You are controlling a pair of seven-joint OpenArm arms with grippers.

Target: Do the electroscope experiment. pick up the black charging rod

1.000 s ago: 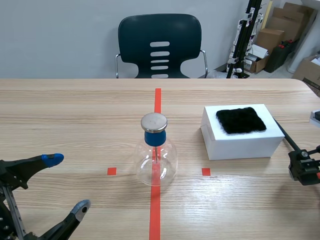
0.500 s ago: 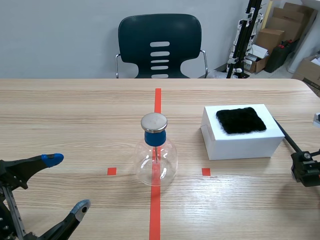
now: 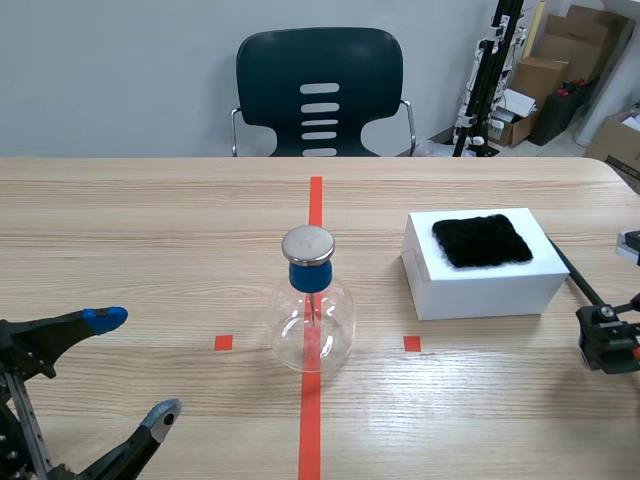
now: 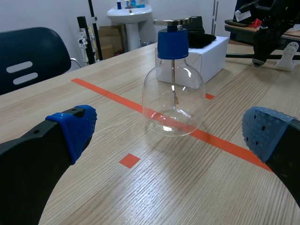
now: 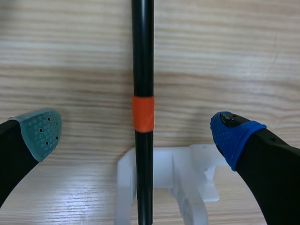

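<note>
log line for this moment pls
step: pick up rod | right gripper: open, astride rod, no grip yet | rod: on white stand | left gripper: open, facing flask

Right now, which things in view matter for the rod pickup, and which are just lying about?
For the job:
black charging rod, between the fingers of the open right gripper
white stand under the rod
electroscope flask
black cloth on the white box

Lying about:
chair
cardboard boxes
</note>
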